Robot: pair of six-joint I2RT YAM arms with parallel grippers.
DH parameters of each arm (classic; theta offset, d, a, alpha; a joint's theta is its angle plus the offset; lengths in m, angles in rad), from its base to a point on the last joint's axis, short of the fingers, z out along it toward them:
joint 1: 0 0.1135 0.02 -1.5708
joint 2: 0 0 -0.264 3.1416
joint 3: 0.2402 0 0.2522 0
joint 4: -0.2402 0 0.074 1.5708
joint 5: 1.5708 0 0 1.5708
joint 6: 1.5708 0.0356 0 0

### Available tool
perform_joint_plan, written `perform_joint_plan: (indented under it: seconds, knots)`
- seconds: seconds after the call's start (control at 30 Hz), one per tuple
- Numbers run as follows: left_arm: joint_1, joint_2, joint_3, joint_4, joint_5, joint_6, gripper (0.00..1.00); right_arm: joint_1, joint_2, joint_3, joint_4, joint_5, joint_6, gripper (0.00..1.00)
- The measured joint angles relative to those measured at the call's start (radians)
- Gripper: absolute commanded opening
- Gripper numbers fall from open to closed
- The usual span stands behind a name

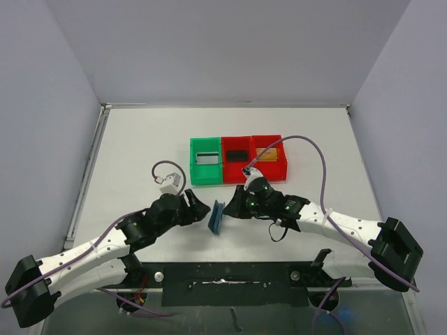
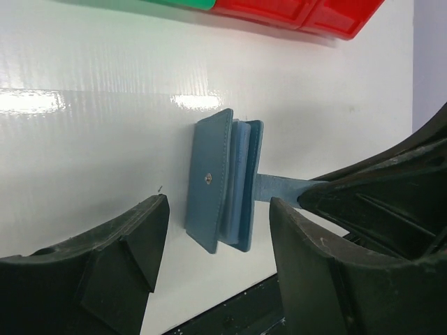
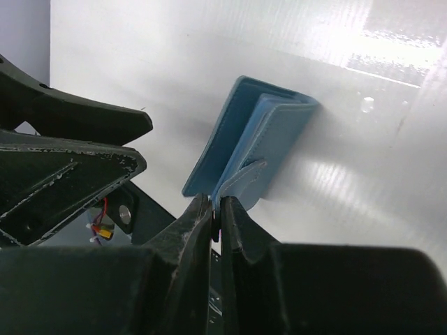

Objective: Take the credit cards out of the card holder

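Note:
The card holder, a light-blue bifold wallet, is held on edge, partly folded, above the white table between my two grippers. It also shows in the left wrist view and the right wrist view. My right gripper is shut on the wallet's small tab. My left gripper is open, its fingers on either side of the wallet's near end and apart from it. No credit cards show; the wallet's inside is hidden between its panels.
A green bin and two red bins stand in a row just behind the wallet, each with a flat item inside. A small white block on a cable is mounted on the left arm. The table's near edge is close.

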Motion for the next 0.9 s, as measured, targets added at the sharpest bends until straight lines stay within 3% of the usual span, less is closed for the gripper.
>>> perform_joint_plan:
  seconds: [0.37, 0.9]
  knots:
    - [0.0, -0.074, -0.004, -0.068, -0.051, -0.015, 0.58, -0.047, 0.039, -0.047, 0.051, -0.006, 0.012, 0.0]
    - [0.0, 0.102, -0.068, 0.112, 0.075, -0.021, 0.51, -0.135, -0.005, -0.188, 0.0, -0.005, 0.017, 0.02]
